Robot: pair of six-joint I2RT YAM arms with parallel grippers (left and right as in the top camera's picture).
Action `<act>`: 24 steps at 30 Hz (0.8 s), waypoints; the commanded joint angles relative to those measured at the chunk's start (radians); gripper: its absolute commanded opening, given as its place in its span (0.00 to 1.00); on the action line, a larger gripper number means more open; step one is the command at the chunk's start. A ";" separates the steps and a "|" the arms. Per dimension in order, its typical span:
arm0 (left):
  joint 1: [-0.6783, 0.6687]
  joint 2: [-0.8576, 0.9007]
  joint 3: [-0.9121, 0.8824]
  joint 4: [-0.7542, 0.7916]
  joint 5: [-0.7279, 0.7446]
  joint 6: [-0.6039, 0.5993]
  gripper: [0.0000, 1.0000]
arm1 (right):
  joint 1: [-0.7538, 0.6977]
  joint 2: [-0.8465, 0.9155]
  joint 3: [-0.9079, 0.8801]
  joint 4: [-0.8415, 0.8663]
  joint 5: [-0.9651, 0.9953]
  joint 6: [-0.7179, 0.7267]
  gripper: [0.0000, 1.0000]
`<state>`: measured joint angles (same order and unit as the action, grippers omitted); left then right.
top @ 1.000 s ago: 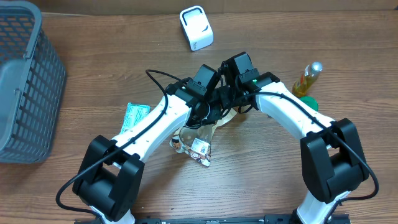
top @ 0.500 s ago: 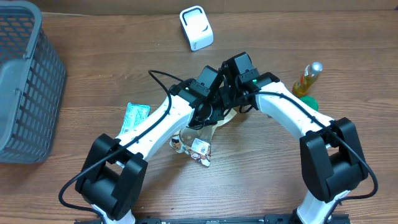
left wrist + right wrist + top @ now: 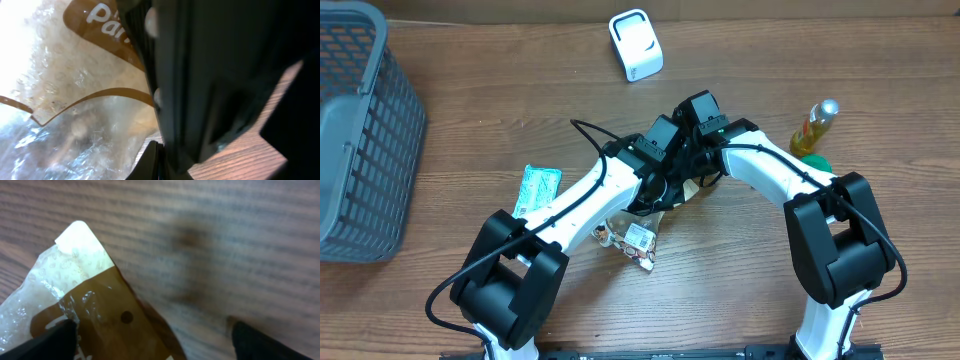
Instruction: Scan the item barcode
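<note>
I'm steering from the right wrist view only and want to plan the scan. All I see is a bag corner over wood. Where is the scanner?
Observer: The white scanner sits well beyond the snack bag, on the far side and slightly to the left.
Operator: Is anything holding the bag?
Observer: Yes, the left gripper is shut on it.
Operator: And the barcode?
Observer: A white label that may carry it faces up on the end of the bag nearest the robot.
</note>
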<state>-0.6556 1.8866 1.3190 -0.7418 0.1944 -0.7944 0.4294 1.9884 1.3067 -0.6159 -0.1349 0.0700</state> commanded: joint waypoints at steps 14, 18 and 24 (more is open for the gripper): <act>-0.031 0.023 -0.056 0.066 -0.019 0.003 0.04 | 0.007 0.006 0.022 -0.284 -0.095 0.216 0.76; -0.031 0.023 -0.056 0.066 -0.019 0.007 0.04 | 0.009 0.006 0.022 -0.331 -0.226 0.245 0.76; 0.001 0.020 -0.038 0.054 0.012 0.132 0.04 | 0.008 -0.008 0.038 -0.409 -0.347 0.261 0.69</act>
<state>-0.6758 1.8889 1.2655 -0.6956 0.2031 -0.7589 0.4183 1.9930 1.3201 -0.9855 -0.2771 0.3069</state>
